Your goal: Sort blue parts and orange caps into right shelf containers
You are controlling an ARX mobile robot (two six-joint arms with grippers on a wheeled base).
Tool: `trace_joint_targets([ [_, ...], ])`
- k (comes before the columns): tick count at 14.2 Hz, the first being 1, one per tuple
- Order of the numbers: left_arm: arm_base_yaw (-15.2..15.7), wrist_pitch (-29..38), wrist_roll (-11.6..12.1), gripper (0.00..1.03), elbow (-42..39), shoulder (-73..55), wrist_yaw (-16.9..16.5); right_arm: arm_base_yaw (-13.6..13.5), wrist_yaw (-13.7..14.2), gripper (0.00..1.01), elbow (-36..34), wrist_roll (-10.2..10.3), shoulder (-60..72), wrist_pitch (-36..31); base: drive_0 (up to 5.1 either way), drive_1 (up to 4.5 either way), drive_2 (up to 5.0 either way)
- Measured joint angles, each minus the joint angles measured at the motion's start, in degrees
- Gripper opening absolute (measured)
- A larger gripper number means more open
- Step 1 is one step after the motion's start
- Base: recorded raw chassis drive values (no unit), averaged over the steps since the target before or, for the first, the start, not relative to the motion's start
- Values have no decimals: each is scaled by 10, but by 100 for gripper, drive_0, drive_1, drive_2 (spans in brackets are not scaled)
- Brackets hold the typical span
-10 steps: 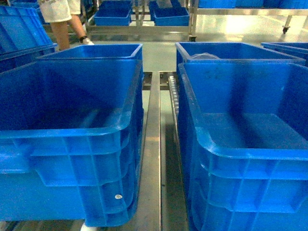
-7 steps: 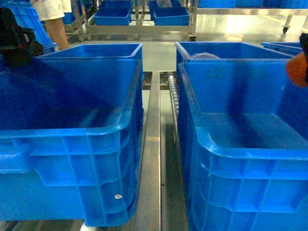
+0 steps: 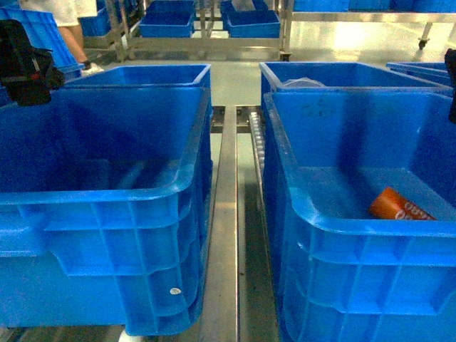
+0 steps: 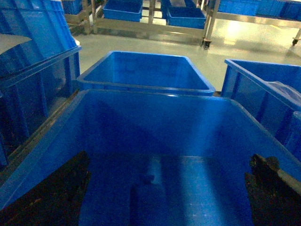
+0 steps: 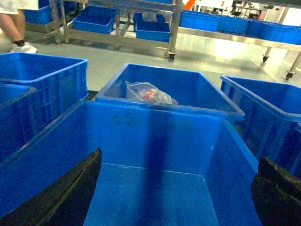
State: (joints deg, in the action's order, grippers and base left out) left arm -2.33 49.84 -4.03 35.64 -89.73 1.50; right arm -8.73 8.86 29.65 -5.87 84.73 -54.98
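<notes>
An orange cap (image 3: 399, 205) with white lettering lies on its side on the floor of the near right crate (image 3: 356, 226), close to the front wall. My right gripper (image 5: 171, 197) hangs above this crate (image 5: 155, 127), open, its dark fingers (image 5: 61, 197) wide apart and holding nothing. Only a dark sliver of it shows at the right edge of the head view. My left gripper (image 4: 160, 197) is open over the near left crate (image 4: 141, 122), where a dark blue part lies on the floor. In the head view it (image 3: 25, 64) sits at the upper left. No other blue parts are in view.
Behind the right crate stands another crate holding a clear plastic bag (image 5: 150, 93) with red items. A metal roller rail (image 3: 228, 214) runs between the two crate rows. More blue crates stand on racks (image 3: 214, 28) at the back. A person (image 3: 68, 21) walks at the far left.
The orange cap was at my right gripper by the right edge; it now lies on the right crate's floor. My left gripper entered at upper left. The person moved left.
</notes>
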Motion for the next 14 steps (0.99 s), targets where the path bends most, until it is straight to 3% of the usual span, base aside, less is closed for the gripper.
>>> trace_joint_targets([
  [4,0,16,6,96,-3,0,3,0,1,97,0,2,-2,4,0,0,0],
  [5,2,56,16,87,-22,7,3,2,-4,88,-12,18,-13,3,0,0,0],
  [6,26,80,30,49,-129,89,-12,27,-23,49,-106,49,-101,-6,0,0,0],
  [9,23,78,30,18,-194,152,-15,37,-41,17,-164,50,-161,2,0,0,0],
  [11,23,71,29,1,-221,189,-15,45,-46,1,-187,50,-198,16,0,0,0],
  [13,23,52,30,2,-255,236,-15,79,-85,1,-214,52,-243,36,0,0,0],
  [14,23,41,30,2,-268,259,-15,89,-83,1,-225,53,-267,49,0,0,0],
])
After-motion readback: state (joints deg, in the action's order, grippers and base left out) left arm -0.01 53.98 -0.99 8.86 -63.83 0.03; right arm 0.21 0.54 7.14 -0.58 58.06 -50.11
